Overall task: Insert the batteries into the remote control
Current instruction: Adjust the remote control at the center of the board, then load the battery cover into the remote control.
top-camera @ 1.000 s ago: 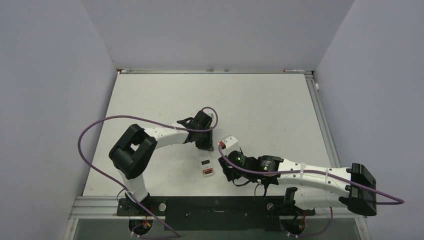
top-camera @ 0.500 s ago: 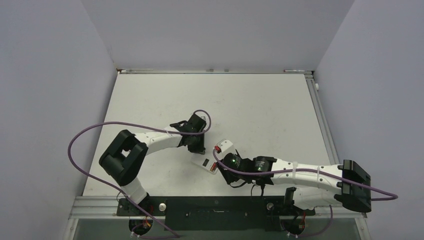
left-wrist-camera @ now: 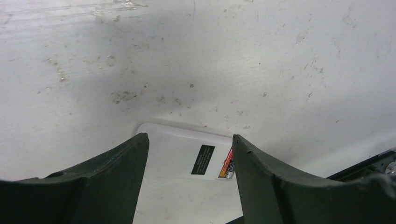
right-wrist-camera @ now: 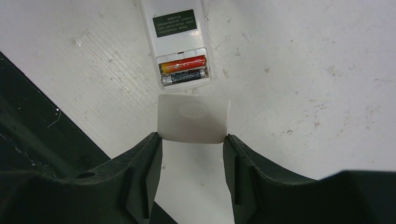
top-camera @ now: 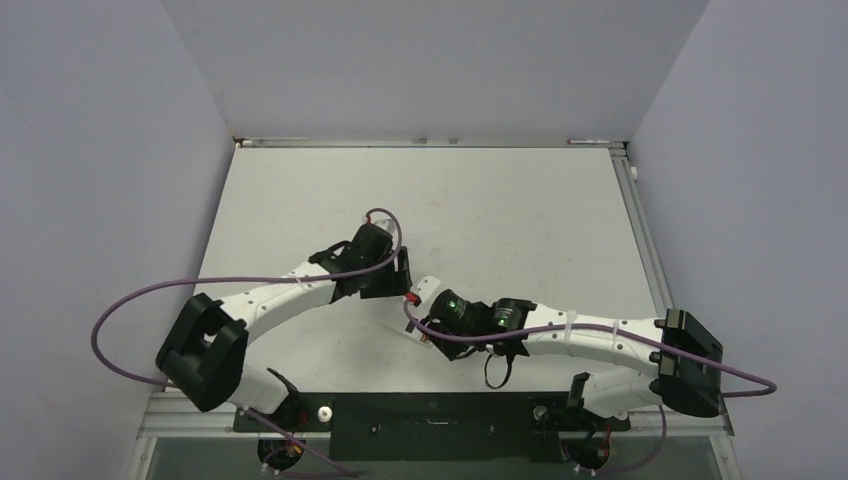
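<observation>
Now our right gripper [right-wrist-camera: 192,140] clamps the cover [right-wrist-camera: 194,116] just beside the remote [right-wrist-camera: 180,42], which lies on the table [right-wrist-camera: 303,70] near us with both batteries [right-wrist-camera: 183,70] seated. Our left gripper [left-wrist-camera: 189,140] hangs spread over it. Tilted, the cover could jam and shove the unheld remote.

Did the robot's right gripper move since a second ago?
Yes. In the top view, the right gripper, clamped on the white cover, slid left, farther from the table's right edge.
</observation>
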Motion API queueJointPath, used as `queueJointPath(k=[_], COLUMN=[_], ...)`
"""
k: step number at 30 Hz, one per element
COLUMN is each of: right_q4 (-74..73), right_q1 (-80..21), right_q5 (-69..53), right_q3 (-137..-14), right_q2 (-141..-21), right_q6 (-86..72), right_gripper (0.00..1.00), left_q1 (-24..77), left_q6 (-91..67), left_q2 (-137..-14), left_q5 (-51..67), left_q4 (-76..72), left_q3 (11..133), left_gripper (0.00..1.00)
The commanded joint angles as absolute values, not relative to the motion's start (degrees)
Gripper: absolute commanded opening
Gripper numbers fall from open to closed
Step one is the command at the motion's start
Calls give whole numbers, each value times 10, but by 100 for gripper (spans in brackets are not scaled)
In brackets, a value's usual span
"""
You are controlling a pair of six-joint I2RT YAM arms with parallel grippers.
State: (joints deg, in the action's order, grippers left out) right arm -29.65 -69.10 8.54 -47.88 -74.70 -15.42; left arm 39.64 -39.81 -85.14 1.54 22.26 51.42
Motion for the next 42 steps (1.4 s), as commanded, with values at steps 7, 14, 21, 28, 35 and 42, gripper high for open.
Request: queueJointPath(k=[7,14,21,28,35,42], right_q4=[-321,-328,-282,-257,-236,-218], right_q1=[-599,-591,-600,-606,-608,-609], right_q5=[-25,-81,-67,-65,-68,-69], right_q3=[-533,-532,-532,-535,-536,-537], right_q2=[-771,-797,-838,-873,-892,-899], right_q6=[35,98,60,42,30,28], right_gripper=[18,19,19,20,20,20], left_q1=[331,299,282,273,268,263], left_q6=[-431,-425,-426,-427,-428,-428], left_q2=[-651,-570,-545,-533,-541,-546], left_q5=[-7,19,53,65,78,88], left_q4=[223,235,228,222,208,203], left_q3=[397,360,340,329,320,320], left_gripper=[72,77,78,78,79,79])
